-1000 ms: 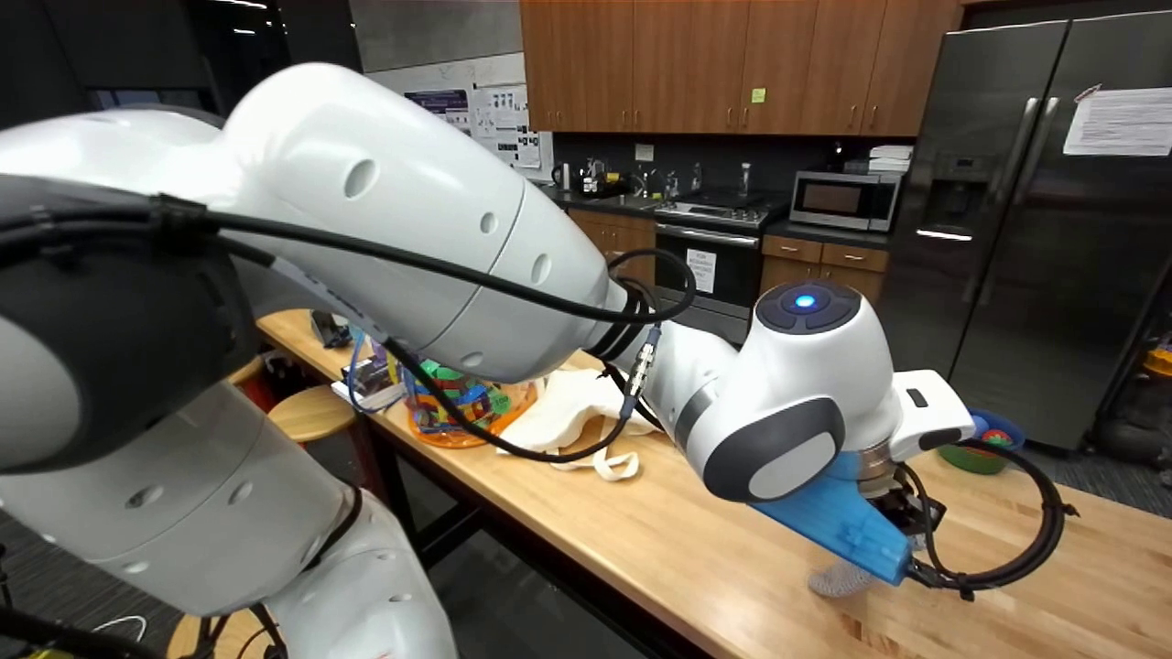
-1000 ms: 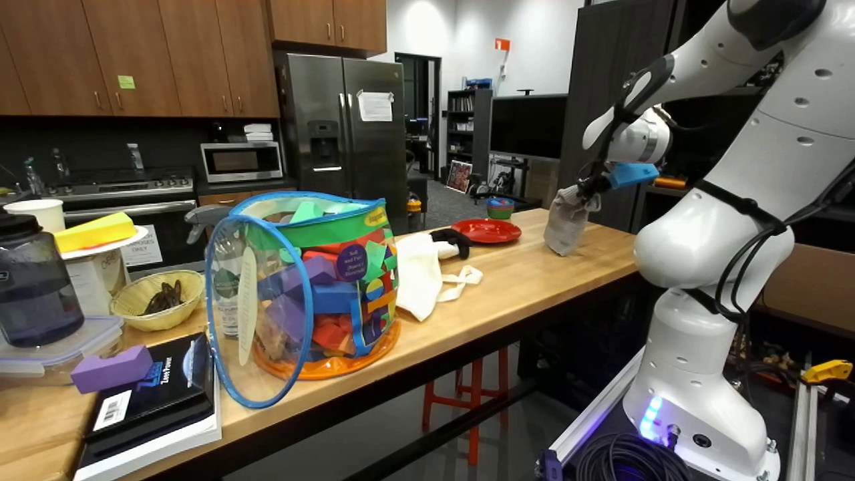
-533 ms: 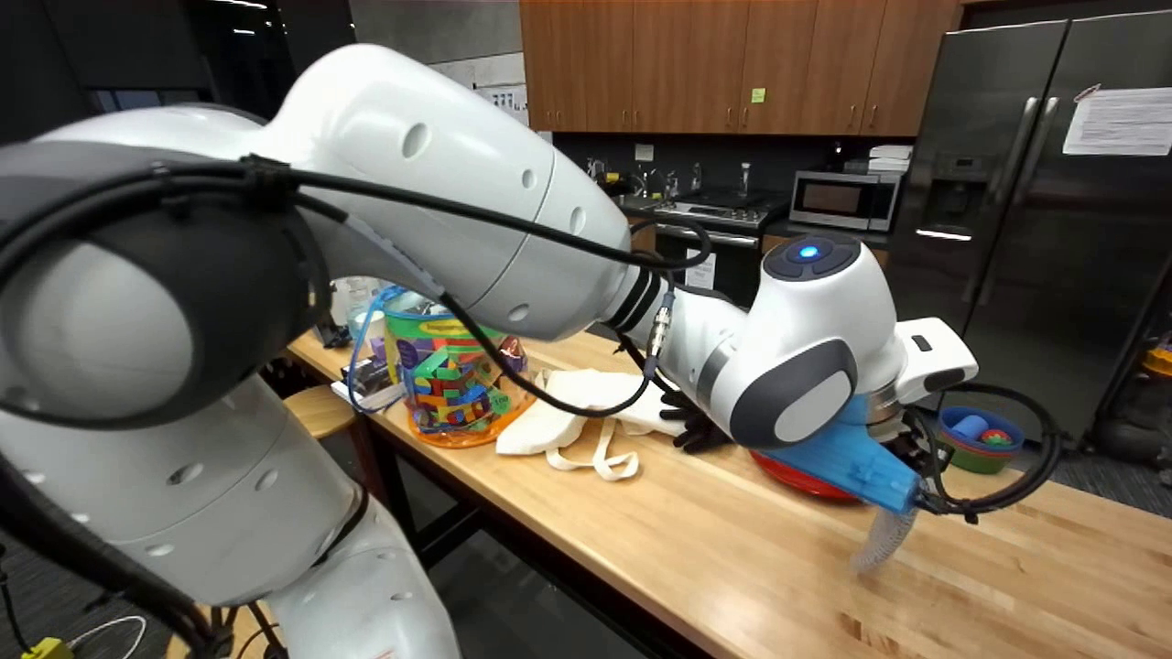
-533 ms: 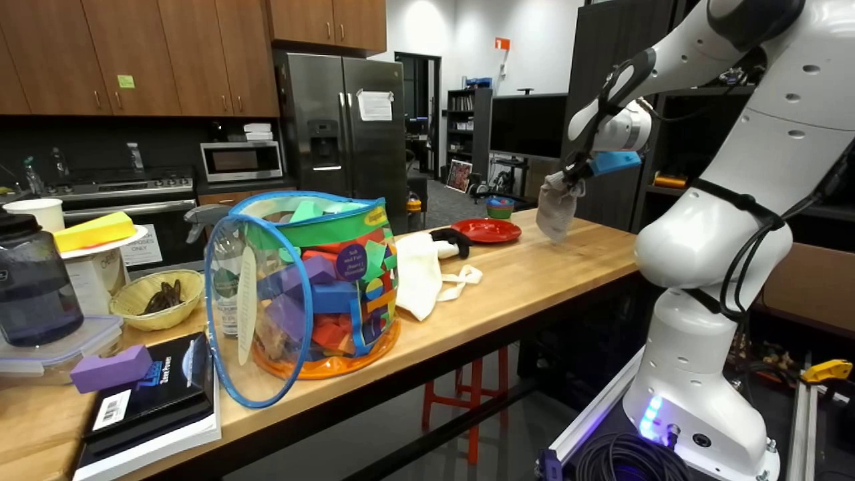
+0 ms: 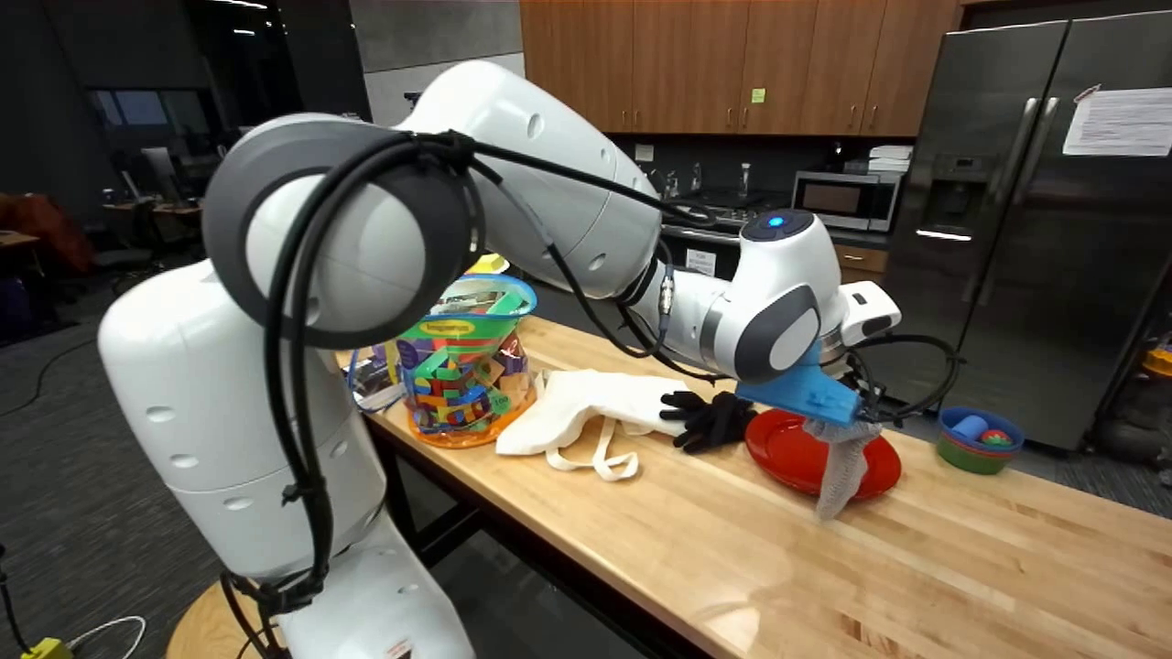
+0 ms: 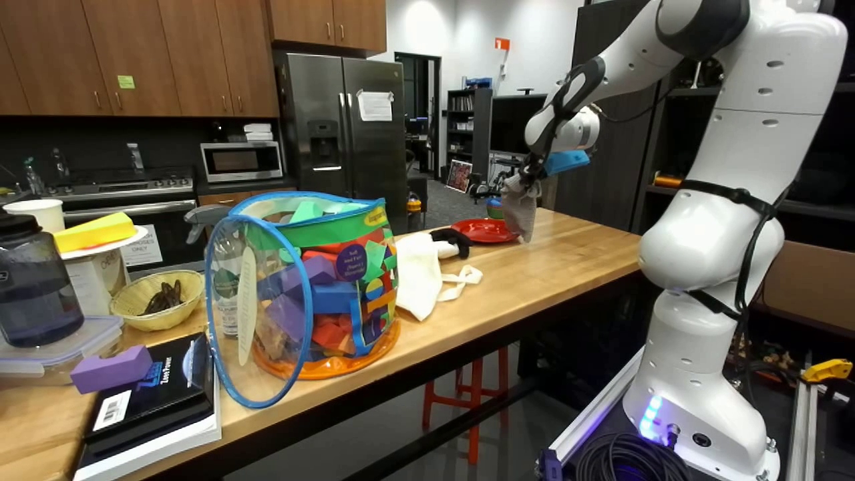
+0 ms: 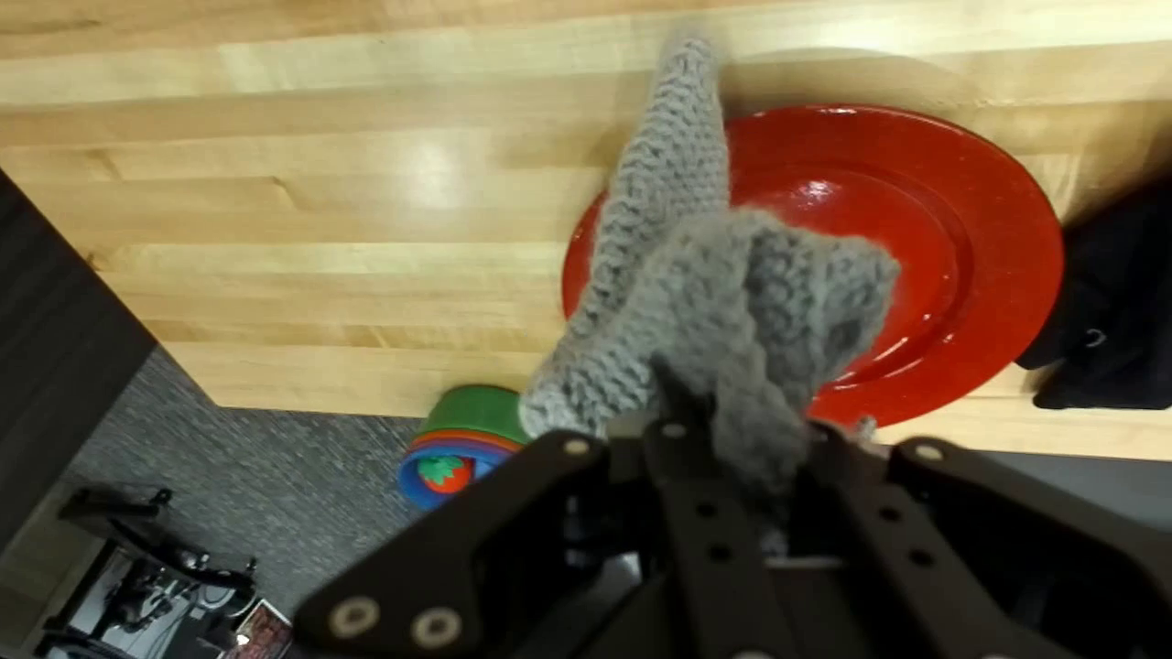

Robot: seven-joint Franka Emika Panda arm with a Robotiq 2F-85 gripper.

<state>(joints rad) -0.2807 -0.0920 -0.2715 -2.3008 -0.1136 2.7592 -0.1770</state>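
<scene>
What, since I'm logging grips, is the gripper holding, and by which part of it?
A gray knitted cloth, pinched in the gripper near its upper end, with the rest hanging below.

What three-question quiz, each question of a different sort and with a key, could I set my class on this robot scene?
1. Open: What does the gripper hold?
2. True or false: The red plate lies between the white cloth bag and the stacked bowls.
3. Choose: The top bowl of the stack is A) yellow, B) blue, C) white.

Key: 1. A grey knitted cloth. 2. True. 3. B.
</scene>
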